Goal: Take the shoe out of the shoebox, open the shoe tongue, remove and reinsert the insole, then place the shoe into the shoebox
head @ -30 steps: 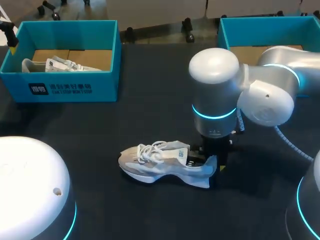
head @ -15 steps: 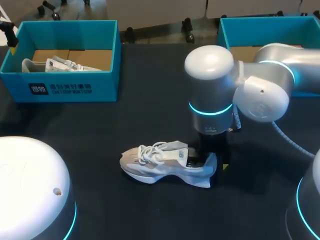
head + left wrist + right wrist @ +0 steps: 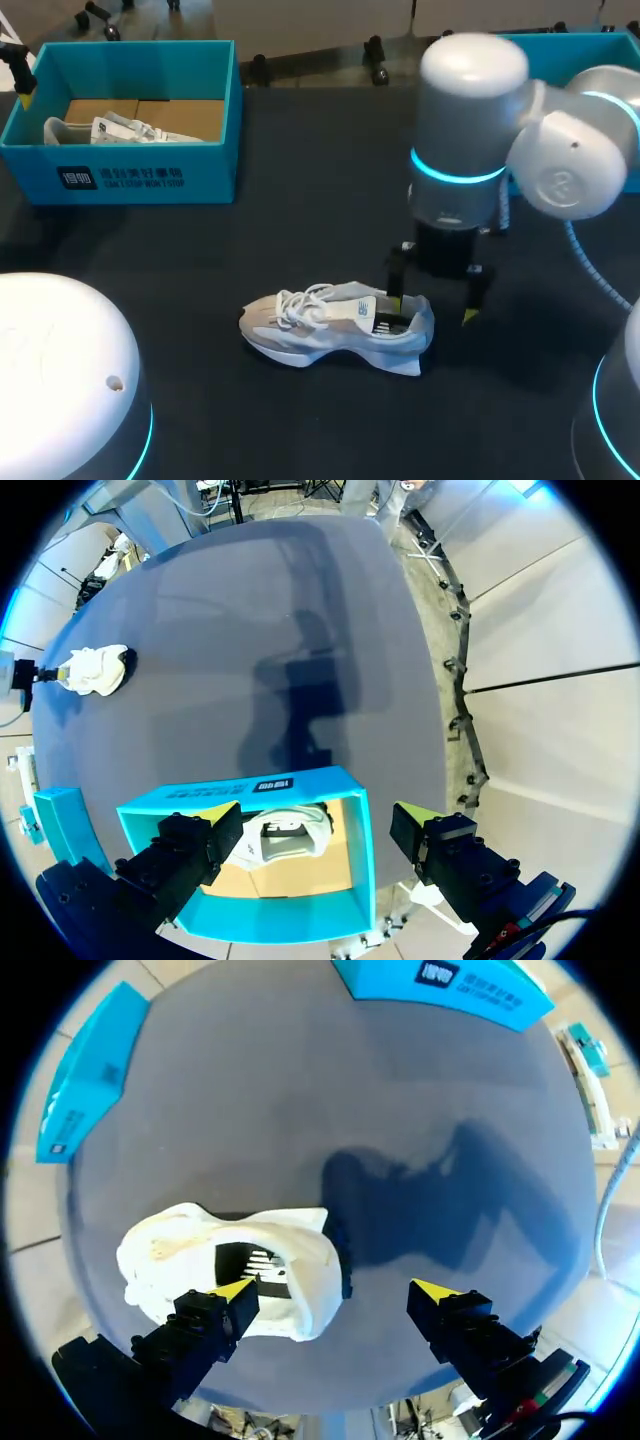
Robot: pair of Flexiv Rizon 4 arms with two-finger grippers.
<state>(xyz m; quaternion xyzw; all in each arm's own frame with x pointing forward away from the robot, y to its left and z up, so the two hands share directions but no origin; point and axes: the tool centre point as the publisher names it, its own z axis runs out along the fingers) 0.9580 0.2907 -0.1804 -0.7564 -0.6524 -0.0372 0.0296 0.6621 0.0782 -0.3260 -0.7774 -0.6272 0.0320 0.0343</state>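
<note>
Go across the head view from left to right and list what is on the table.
The left shoebox → shoe lying on the table → right gripper, at the shoe's heel → right shoebox, partly hidden.

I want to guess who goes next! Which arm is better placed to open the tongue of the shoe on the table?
Right, I think. The right tool hangs open right at the shoe, by its heel. The left tool is open over a box, far from that shoe.
</note>
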